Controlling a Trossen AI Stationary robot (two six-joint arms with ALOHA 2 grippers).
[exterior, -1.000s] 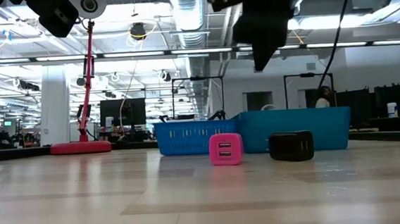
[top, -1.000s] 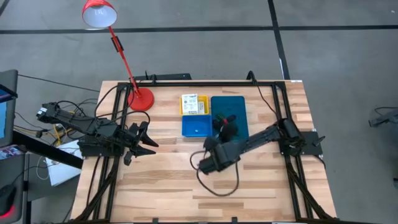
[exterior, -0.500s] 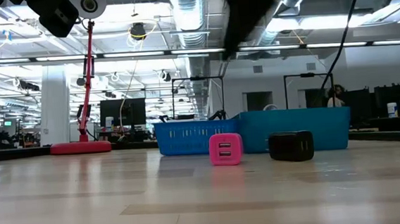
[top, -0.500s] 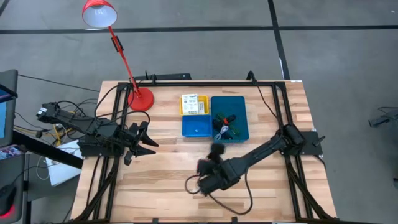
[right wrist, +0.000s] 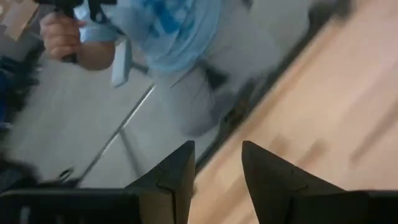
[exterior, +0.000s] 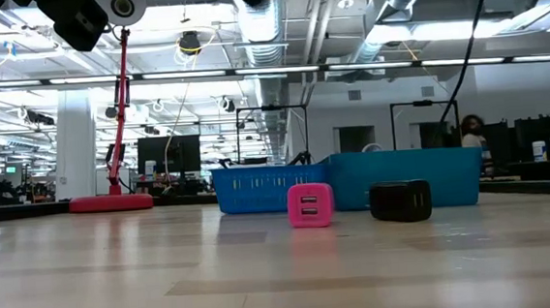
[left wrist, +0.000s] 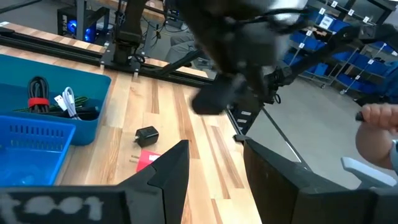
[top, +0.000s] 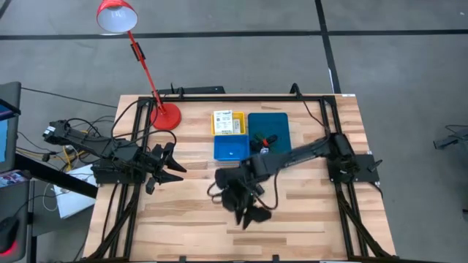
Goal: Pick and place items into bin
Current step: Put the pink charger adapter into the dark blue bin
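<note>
Pink charger (exterior: 310, 206) and black charger (exterior: 401, 201) stand just outside bin (exterior: 408, 178).

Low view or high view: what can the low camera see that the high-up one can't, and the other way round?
Only the low view: the pink piece and the black piece standing on the table in front of the blue and teal compartments, plus the room behind.
Only the high view: the white box in the yellow compartment, the cords in the teal compartment, the left gripper by the table's left edge, and the right gripper over the middle.
Both: the red lamp and the blue and teal compartments.
</note>
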